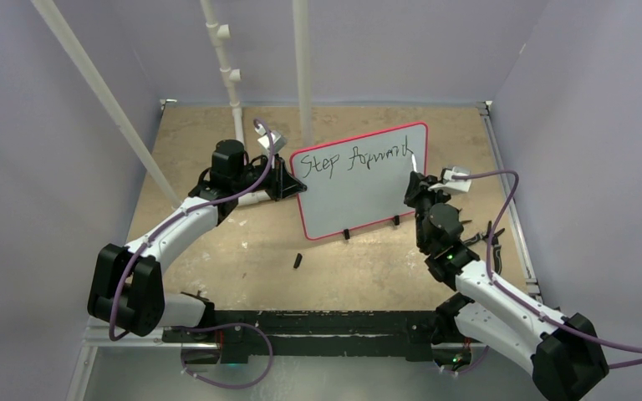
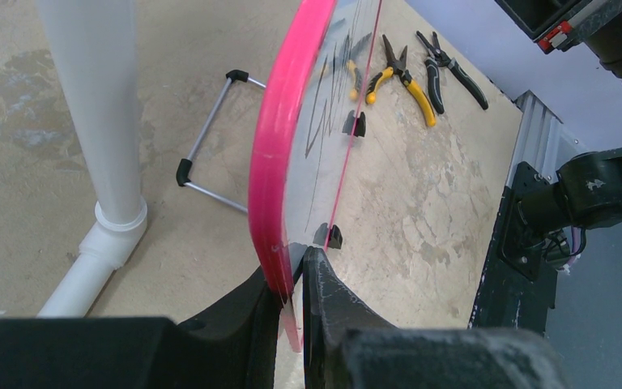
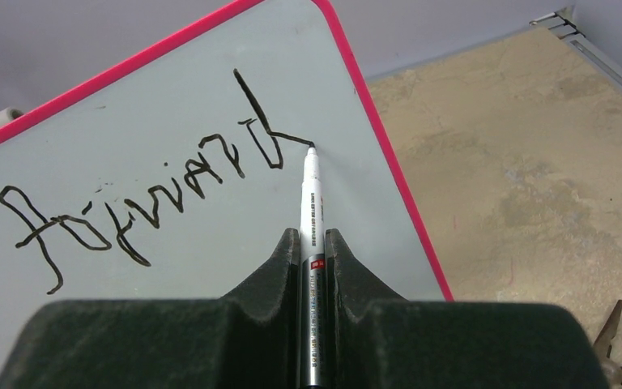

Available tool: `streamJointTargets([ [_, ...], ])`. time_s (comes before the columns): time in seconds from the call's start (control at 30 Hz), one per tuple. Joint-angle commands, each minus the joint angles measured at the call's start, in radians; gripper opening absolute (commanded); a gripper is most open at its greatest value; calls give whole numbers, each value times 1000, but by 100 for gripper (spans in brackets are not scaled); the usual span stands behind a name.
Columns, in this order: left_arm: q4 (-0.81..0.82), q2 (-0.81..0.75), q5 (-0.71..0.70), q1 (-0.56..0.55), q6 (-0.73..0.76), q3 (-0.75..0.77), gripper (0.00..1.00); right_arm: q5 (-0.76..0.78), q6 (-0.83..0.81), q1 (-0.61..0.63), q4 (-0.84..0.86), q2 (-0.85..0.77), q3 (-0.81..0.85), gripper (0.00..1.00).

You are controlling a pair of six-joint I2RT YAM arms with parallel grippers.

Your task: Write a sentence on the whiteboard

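Right wrist view, item one: right gripper (image 3: pixel 313 237), jaws closed on a marker (image 3: pixel 310 190) with a white barrel, gripped part-way along its length, tip pointing away from the wrist. The tip touches the face of the whiteboard (image 3: pixel 129 113) at the end of the stroke trailing from the final "d", close to the board's right edge.

Item two: left gripper (image 2: pixel 292 271), jaws pinched on the whiteboard's pink-red frame at its left edge, one finger on each face.

Item three: whiteboard, white face, rounded corners. It stands on small black feet (image 1: pixel 345 235) at the middle of the table (image 1: pixel 217 251), leaning back, between the two grippers.

Item four: sentence (image 1: pixel 353 159), black handwriting, one line along the top of the board, reading "Step forward". The lower part of the board is unmarked.

Item five, loose goods:
- Small black object (image 1: pixel 298 261) on the table in front of the board, apart from it; too small to identify.
- Yellow-handled pliers (image 2: pixel 401 71) and black-handled pliers (image 2: pixel 452 69), lying side by side beyond the board in the left wrist view.
- Wire stand (image 2: pixel 210 138) with black corner pieces, behind the board.
- White pipe (image 2: pixel 97 121), upright, beside the stand.
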Motion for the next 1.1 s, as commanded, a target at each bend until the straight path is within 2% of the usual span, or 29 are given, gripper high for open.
streamJointTargets([
  [0.0,30,-33,-39,5,24,14,0,19,8,-5,-22,-17,-7,0],
  [0.3,18,-30,-85,-6,19,-1,0,-52,-17,-5,-69,-231,-23,0],
  [0.57,-21,-8,-128,-59,44,-6,0,-313,-38,-4,-177,-447,-28,0],
  [0.77,-42,-5,-147,-73,51,-4,0,-383,1,-4,-239,-477,-10,0],
  [1.07,-64,-20,-175,-75,56,-17,0,-491,89,-4,-215,-439,-27,0],
])
